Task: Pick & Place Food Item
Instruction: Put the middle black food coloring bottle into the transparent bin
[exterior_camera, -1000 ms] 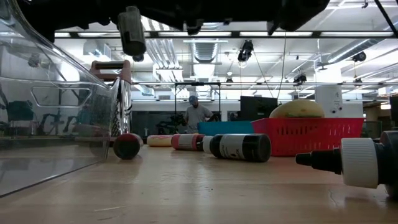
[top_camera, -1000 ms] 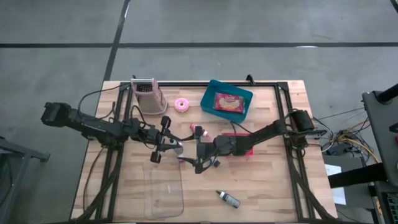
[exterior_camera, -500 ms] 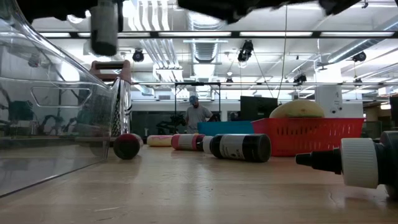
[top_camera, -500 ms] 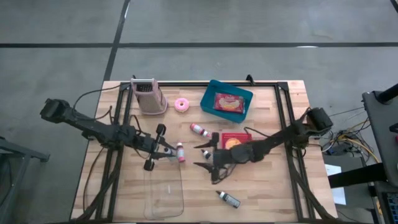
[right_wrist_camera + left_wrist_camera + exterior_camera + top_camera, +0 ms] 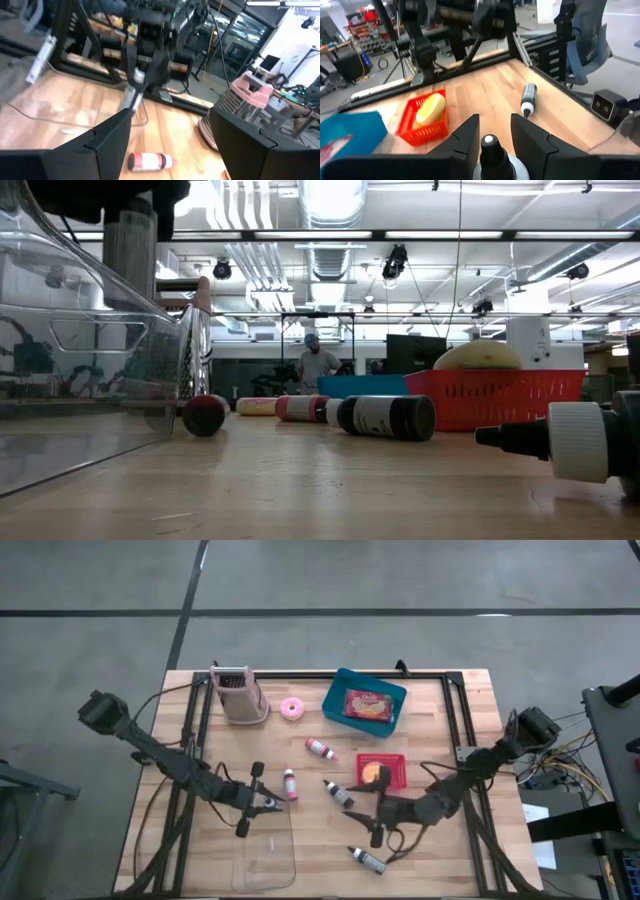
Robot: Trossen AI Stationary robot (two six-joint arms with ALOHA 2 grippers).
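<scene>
From above, the left end effector (image 5: 262,803) hangs over the far rim of the clear bin (image 5: 265,860) at the table's (image 5: 440,860) front edge, clenched on a small bottle; just what kind of bottle cannot be read from up here. The right end effector (image 5: 372,822) hovers well above the table between a dark bottle (image 5: 338,794) and another dark bottle (image 5: 367,860), its fingers spread and nothing between them. A pink-capped bottle (image 5: 290,783) and a red one (image 5: 321,749) lie loose in the middle. The red basket (image 5: 392,777) holds a yellowish food piece, and the blue tray (image 5: 340,690) a packet.

At table height, the clear bin's wall (image 5: 90,370) fills the near side, and a dark cylinder (image 5: 131,240) hangs above its rim, most likely the carried bottle.

The left wrist view shows the bottle's cap (image 5: 489,141) pinned between the two fingers (image 5: 530,137), with the red basket (image 5: 412,131) and a dark bottle (image 5: 528,99) beyond.

The right wrist view shows wide-apart fingers (image 5: 112,137) around bare table, a red-and-white bottle (image 5: 150,161) lying ahead, and the other arm with its bottle farther off over the bin.

As for progress, one item looks about to be dropped in the bin (no item shows inside it), and four bottles are left on the table.
</scene>
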